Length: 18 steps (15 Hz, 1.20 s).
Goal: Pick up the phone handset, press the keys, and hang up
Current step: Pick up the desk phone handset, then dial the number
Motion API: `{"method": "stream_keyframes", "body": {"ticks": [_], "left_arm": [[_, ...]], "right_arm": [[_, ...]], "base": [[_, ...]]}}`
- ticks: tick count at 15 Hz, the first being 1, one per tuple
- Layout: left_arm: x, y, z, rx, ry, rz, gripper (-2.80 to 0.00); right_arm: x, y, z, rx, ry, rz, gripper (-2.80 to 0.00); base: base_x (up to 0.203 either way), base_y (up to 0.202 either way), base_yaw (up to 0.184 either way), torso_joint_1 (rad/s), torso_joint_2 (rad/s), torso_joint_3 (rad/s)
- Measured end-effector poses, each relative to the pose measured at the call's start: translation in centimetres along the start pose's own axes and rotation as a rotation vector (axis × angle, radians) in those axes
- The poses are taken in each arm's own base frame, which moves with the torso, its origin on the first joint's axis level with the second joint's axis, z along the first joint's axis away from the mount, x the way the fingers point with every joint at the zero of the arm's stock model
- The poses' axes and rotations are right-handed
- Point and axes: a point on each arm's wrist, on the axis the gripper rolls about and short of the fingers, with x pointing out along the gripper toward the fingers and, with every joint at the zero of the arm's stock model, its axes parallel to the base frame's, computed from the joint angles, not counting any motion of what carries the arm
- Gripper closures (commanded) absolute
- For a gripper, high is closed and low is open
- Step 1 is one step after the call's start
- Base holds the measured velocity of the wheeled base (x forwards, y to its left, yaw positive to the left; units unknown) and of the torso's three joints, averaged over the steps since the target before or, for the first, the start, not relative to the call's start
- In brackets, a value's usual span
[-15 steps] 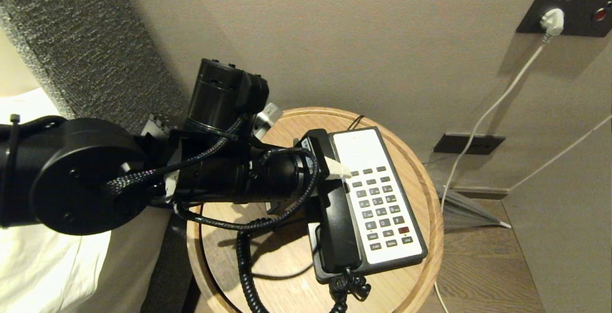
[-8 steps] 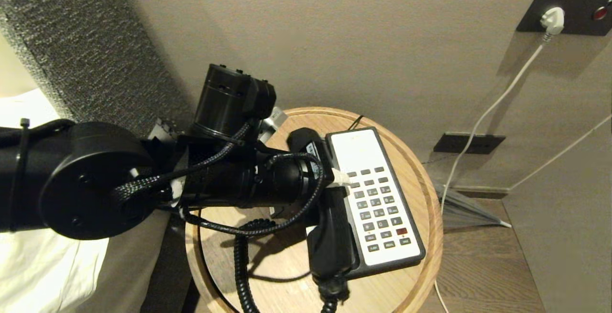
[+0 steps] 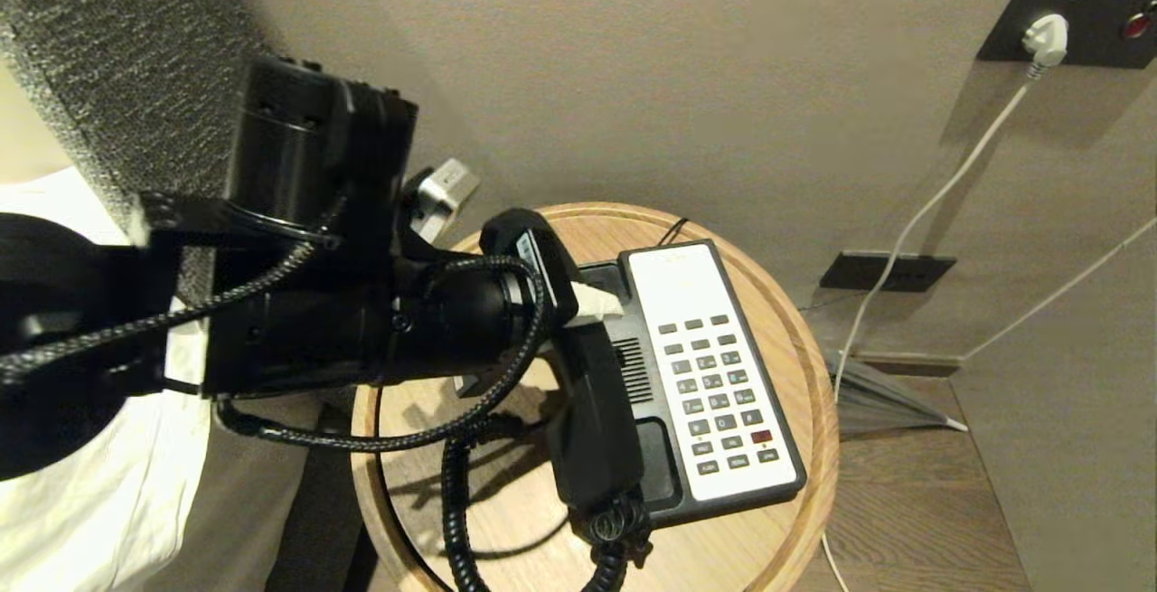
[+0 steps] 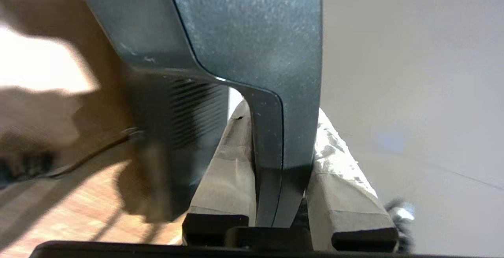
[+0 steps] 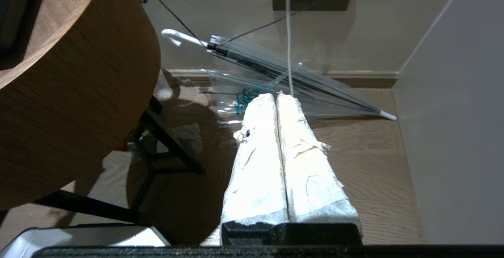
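While the left pincer (image 3: 592,305) clamps the phone handset (image 3: 578,393) near its upper end, the glossy black bar hangs tilted above the left side of the phone base (image 3: 651,474), its cradle uncovered beneath; the lower end and coiled cord (image 3: 456,502) dip toward the round wooden table (image 3: 804,375). Seen from the left wrist, taped fingers (image 4: 228,171) press either side of the handset's narrow edge. Just right of the handset lie the keys (image 3: 719,393) (dark grey rows with one red button) in the cream faceplate. Parked low beside the table over the wooden floor (image 5: 374,163), the right pincer (image 5: 277,100) has its fingers pressed together, empty, near a folded clear umbrella (image 5: 275,69)
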Motion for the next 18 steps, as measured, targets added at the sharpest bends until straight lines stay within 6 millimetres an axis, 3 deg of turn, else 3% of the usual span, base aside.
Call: {"method": "stream_keyframes", "body": {"ticks": [6,14,18], "left_arm": [[-6.4,-2.9,0.9,0.018,-0.134,-0.144,0.00],[-16.3,-2.5,-1.3,0.040,-0.260,-0.300,0.00],[-19.4,-2.5,-2.1,0.051,-0.278,-0.359,0.00]], "right_arm": [[0.0,0.0,0.0,0.000,0.000,0.000,0.00],[0.0,0.0,0.0,0.000,0.000,0.000,0.00],[0.0,0.0,0.0,0.000,0.000,0.000,0.00]], "base": [[0.000,0.000,0.000,0.000,0.00,0.000],[0.000,0.000,0.000,0.000,0.00,0.000],[0.000,0.000,0.000,0.000,0.00,0.000]]}}
